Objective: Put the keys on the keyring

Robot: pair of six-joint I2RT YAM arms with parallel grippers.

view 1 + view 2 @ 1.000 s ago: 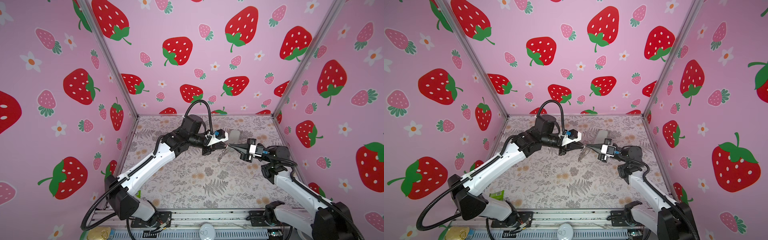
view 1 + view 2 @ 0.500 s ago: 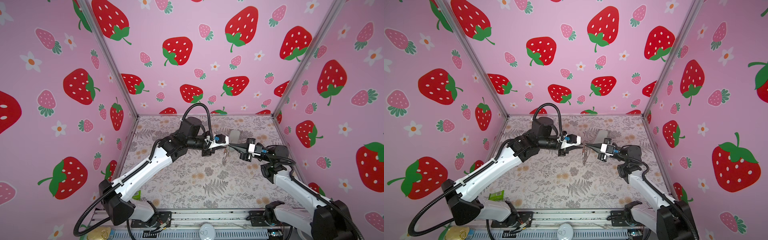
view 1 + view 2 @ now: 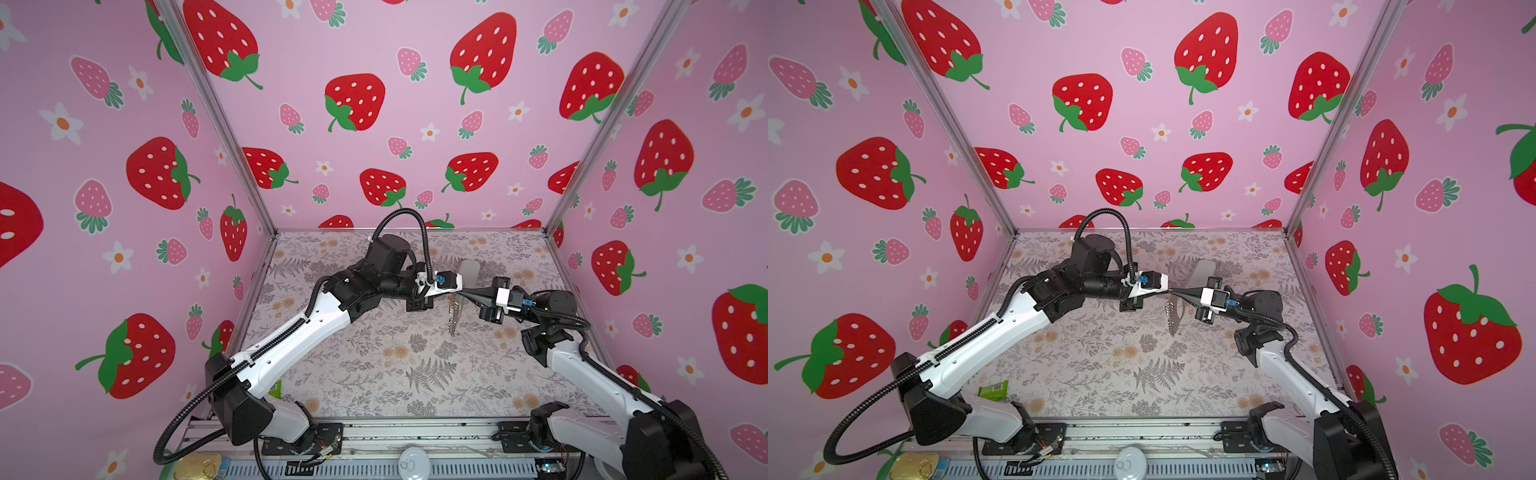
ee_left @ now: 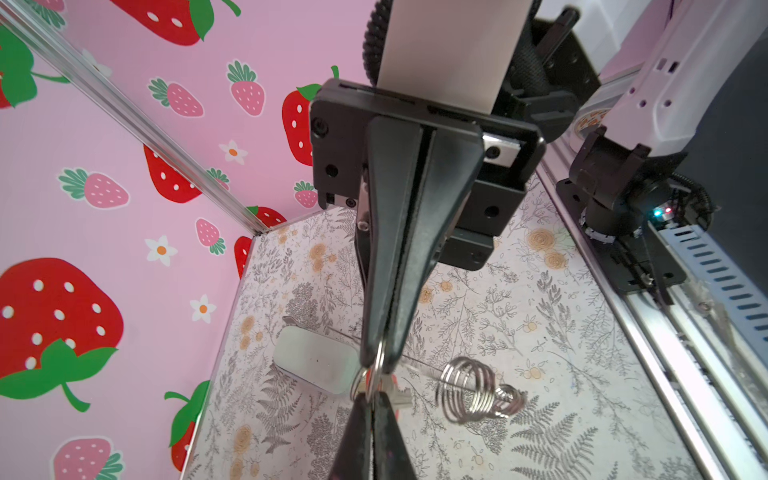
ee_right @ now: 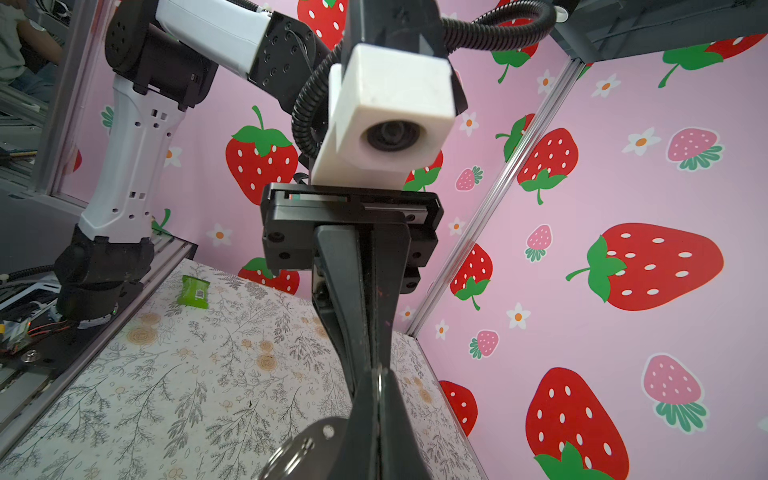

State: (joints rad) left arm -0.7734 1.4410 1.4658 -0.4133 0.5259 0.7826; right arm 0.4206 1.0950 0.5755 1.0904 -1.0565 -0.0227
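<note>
Two grippers meet tip to tip above the floral-print table. Fingers of the right gripper are closed, pinching one silver ring of the taupe-grey strap keyring w/ chain of silver metal rings. The strap hangs below the tips in both top views. Fingers of the left gripper are closed too, tips right at the same ring cluster; can't tell what they pinch. Of the small metal key w/ red plastic tag, only a sliver seems to show, just beside the left tips. A pale green oblong case lies on the table behind the grippers.
</note>
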